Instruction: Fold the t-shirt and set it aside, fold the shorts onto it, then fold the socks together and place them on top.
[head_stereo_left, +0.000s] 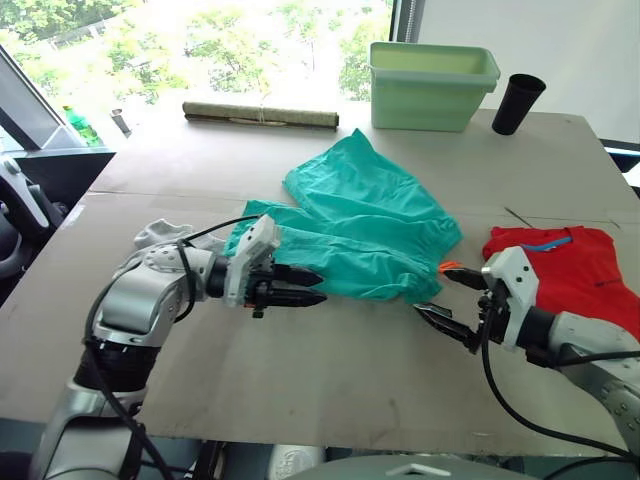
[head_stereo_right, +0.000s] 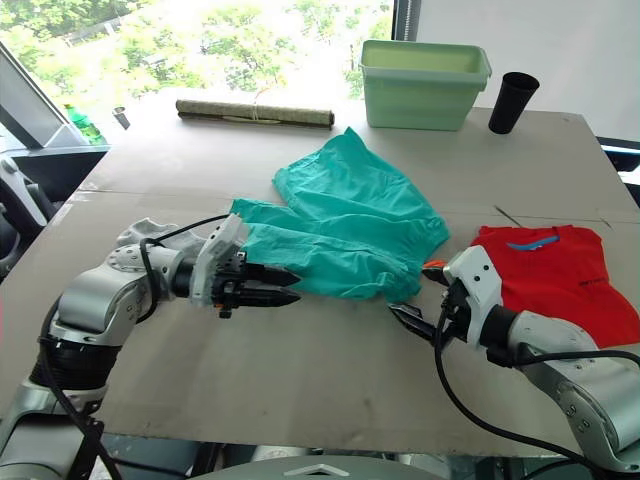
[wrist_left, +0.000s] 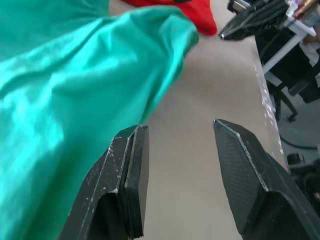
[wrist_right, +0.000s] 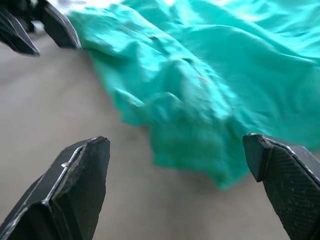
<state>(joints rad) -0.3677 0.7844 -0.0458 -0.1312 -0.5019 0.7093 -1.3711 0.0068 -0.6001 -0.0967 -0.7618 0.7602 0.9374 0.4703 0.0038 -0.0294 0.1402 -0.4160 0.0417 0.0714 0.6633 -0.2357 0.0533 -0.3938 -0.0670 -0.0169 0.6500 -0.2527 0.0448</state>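
Flanking the shorts (head_stereo_left: 365, 222), both tools (head_stereo_left: 310, 285) (head_stereo_left: 445, 300) hover spread apart.

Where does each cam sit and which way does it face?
Head stereo pair: looks forward and down at the table; both arms show, with the shorts, t-shirt, a sock.
Left wrist: looks along the open left gripper at the shorts' edge.
Right wrist: looks along the open right gripper at the shorts' waist corner.
Shared: the shorts; each wrist view shows the other gripper.

A lab-like room: cardboard-covered table (head_stereo_left: 330, 370) by a large window (head_stereo_left: 200, 40), office chairs (wrist_left: 295, 95) nearby.
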